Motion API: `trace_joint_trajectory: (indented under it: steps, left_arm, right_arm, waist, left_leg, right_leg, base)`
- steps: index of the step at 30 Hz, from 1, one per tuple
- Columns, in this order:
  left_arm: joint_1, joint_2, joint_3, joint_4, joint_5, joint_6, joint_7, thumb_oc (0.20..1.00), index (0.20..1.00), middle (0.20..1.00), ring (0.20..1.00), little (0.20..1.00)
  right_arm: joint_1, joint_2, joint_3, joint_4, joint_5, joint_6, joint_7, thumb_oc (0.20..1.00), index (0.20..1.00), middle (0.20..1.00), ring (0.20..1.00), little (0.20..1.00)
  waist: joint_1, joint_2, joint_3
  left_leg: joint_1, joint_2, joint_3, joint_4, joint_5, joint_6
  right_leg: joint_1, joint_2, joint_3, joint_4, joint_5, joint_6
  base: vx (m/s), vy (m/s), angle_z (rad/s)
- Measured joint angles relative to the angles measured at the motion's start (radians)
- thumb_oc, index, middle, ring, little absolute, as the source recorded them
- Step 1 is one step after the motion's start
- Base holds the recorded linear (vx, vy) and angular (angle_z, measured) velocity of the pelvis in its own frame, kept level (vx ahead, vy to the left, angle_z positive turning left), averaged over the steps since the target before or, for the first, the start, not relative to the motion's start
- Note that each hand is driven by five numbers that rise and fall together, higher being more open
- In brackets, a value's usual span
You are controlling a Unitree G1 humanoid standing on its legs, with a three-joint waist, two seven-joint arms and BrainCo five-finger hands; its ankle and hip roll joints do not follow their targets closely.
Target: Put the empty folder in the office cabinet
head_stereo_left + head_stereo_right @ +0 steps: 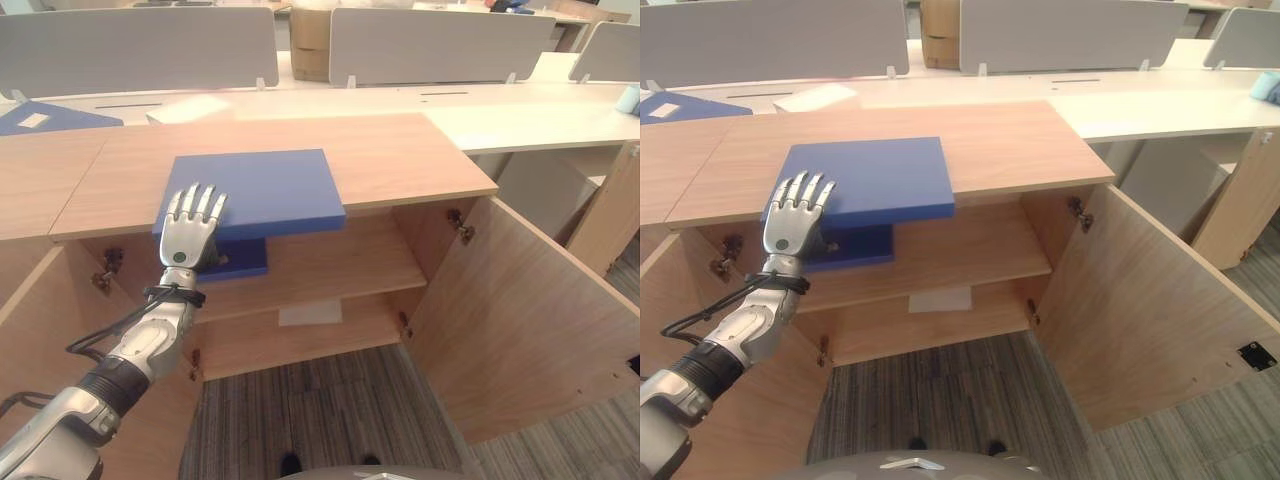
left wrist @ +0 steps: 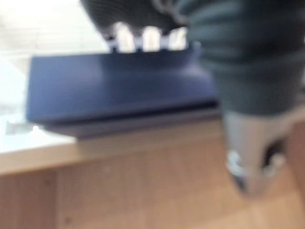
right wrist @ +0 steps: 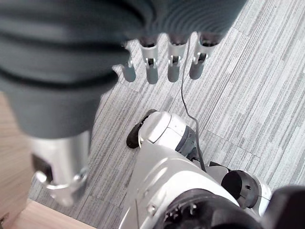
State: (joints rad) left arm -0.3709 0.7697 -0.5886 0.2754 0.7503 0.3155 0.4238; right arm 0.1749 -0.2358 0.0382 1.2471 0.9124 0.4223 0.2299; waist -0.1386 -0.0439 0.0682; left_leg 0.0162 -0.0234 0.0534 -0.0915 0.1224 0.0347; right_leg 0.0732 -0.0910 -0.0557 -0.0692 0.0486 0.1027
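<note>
No legible writing on blue folder (image 1: 262,190). Folder lies flat on cabinet top (image 1: 400,155), near edge overhanging open cabinet. Left robot hand (image 1: 190,232) at folder's near-left corner, fingers straight over cover, thumb below edge. Second blue item (image 1: 240,258) on upper shelf (image 1: 340,265). Right robot hand (image 3: 162,62) relaxed above carpet (image 3: 248,90), holding nothing.

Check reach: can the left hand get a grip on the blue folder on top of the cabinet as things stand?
Probably yes. The left hand already has straight fingers lying on the near left corner of the blue folder, which overhangs the cabinet top at its front edge, and the thumb looks to be below that edge.
</note>
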Motion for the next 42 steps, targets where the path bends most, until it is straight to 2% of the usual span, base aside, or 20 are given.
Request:
trace_joint_trajectory:
  steps: [11, 12, 13, 25, 28, 30, 31, 35, 37, 40, 42]
  left_arm:
    - [-0.026, -0.007, -0.009, 0.047, -0.006, -0.019, 0.031, 1.0, 1.0, 1.0, 1.0, 1.0]
    - [-0.026, -0.007, -0.009, 0.047, -0.02, -0.022, 0.031, 0.909, 0.909, 0.909, 0.909, 0.909]
    - [-0.026, -0.007, -0.009, 0.048, -0.028, -0.023, 0.03, 0.2, 0.2, 0.2, 0.2, 0.2]
    - [-0.115, -0.001, -0.007, 0.077, -0.039, -0.051, 0.063, 0.2, 0.2, 0.2, 0.2, 0.2]
    - [-0.114, -0.001, -0.004, 0.075, -0.08, -0.079, 0.087, 0.2, 0.2, 0.2, 0.2, 0.2]
    - [-0.114, -0.001, 0.012, 0.051, -0.16, -0.131, 0.112, 0.2, 0.2, 0.2, 0.2, 0.2]
    - [-0.114, -0.001, 0.012, 0.051, -0.16, -0.131, 0.112, 0.2, 0.2, 0.2, 0.2, 0.2]
    - [-0.095, -0.082, 0.182, -0.16, -0.401, -0.218, 0.066, 0.2, 0.2, 0.2, 0.2, 0.2]
    - [-0.072, -0.181, 0.316, -0.325, -0.576, -0.256, 0.005, 0.2, 0.2, 0.2, 0.2, 0.2]
    - [-0.003, -0.287, 0.402, -0.549, -0.766, -0.281, -0.099, 0.2, 0.2, 0.2, 0.2, 0.2]
    - [0.011, -0.3, 0.396, -0.648, -0.86, -0.301, -0.151, 0.2, 0.2, 0.2, 0.2, 0.2]
  right_arm:
    - [-0.001, -0.001, 0.0, -0.026, 0.0, 0.0, 0.001, 1.0, 1.0, 1.0, 1.0, 1.0]
    - [-0.001, -0.001, 0.0, -0.026, 0.0, 0.0, 0.001, 1.0, 1.0, 1.0, 1.0, 1.0]
    - [-0.001, -0.001, 0.0, -0.026, 0.0, 0.0, 0.001, 1.0, 1.0, 1.0, 1.0, 1.0]
    - [0.002, -0.005, -0.007, -0.029, -0.001, 0.0, 0.002, 1.0, 1.0, 1.0, 1.0, 1.0]
    - [0.001, -0.005, -0.007, -0.029, -0.025, -0.001, 0.005, 1.0, 1.0, 1.0, 1.0, 1.0]
    - [0.001, -0.005, -0.007, -0.029, -0.035, -0.001, 0.013, 1.0, 1.0, 1.0, 1.0, 1.0]
    - [0.001, -0.005, -0.007, -0.029, -0.035, -0.001, 0.013, 1.0, 1.0, 1.0, 1.0, 1.0]
    - [-0.007, 0.001, -0.007, -0.029, -0.036, -0.002, 0.017, 1.0, 1.0, 1.0, 1.0, 1.0]
    - [-0.019, 0.005, -0.007, -0.028, -0.036, -0.007, 0.016, 1.0, 1.0, 1.0, 1.0, 1.0]
    - [-0.036, 0.006, -0.006, -0.026, -0.028, -0.012, 0.016, 1.0, 1.0, 1.0, 1.0, 1.0]
    - [-0.039, 0.009, -0.002, -0.018, -0.026, -0.029, 0.016, 1.0, 1.0, 1.0, 1.0, 1.0]
  waist:
    - [-0.021, -0.001, 0.019]
    - [-0.021, -0.001, 0.019]
    - [-0.022, -0.002, 0.019]
    - [-0.043, 0.004, 0.019]
    - [-0.042, 0.007, 0.02]
    - [-0.037, 0.01, 0.022]
    - [-0.037, 0.01, 0.022]
    - [-0.005, 0.009, 0.022]
    - [0.011, 0.006, 0.023]
    - [0.032, 0.005, 0.024]
    - [0.046, 0.004, 0.023]
  left_leg:
    - [0.002, 0.0, 0.007, 0.0, -0.002, 0.001]
    - [0.004, 0.0, 0.012, 0.0, -0.003, 0.001]
    - [0.006, 0.0, 0.014, 0.0, -0.004, 0.001]
    - [0.007, 0.0, 0.023, 0.0, -0.005, 0.003]
    - [0.007, 0.0, 0.022, 0.0, -0.005, 0.003]
    - [0.008, 0.0, 0.021, 0.0, -0.005, 0.003]
    - [0.008, 0.0, 0.021, 0.0, -0.005, 0.003]
    - [0.011, 0.0, 0.009, 0.0, -0.004, 0.001]
    - [0.021, -0.001, -0.001, 0.0, -0.004, 0.001]
    - [0.023, 0.0, -0.017, 0.0, -0.007, -0.002]
    - [0.024, 0.001, -0.033, 0.0, -0.004, -0.005]
  right_leg:
    - [-0.001, 0.0, 0.006, 0.0, 0.001, 0.0]
    - [-0.001, 0.0, 0.011, 0.0, 0.002, 0.001]
    - [0.0, 0.0, 0.013, -0.001, 0.003, 0.003]
    - [0.001, -0.001, 0.022, 0.001, 0.003, 0.003]
    - [0.002, -0.001, 0.021, 0.001, 0.004, 0.003]
    - [0.002, -0.001, 0.019, 0.0, 0.004, 0.004]
    - [0.002, -0.001, 0.019, 0.0, 0.004, 0.004]
    - [0.008, -0.001, 0.009, -0.001, 0.009, -0.001]
    - [0.022, -0.001, 0.0, -0.001, 0.006, -0.004]
    - [0.038, 0.002, -0.014, -0.005, -0.001, -0.005]
    - [0.042, 0.005, -0.029, -0.011, -0.002, -0.005]
  base:
    - [0.0, 0.002, -0.01]
    - [0.01, 0.007, -0.07]
    - [0.02, 0.01, -0.09]
    - [0.0, 0.002, -0.01]
    - [0.0, 0.0, 0.0]
    - [-0.02, -0.033, 0.02]
    - [-0.02, -0.032, 0.03]
    - [0.0, -0.03, 0.08]
    - [-0.01, -0.06, 0.13]
    - [-0.01, -0.068, 0.14]
    - [-0.01, -0.058, 0.22]
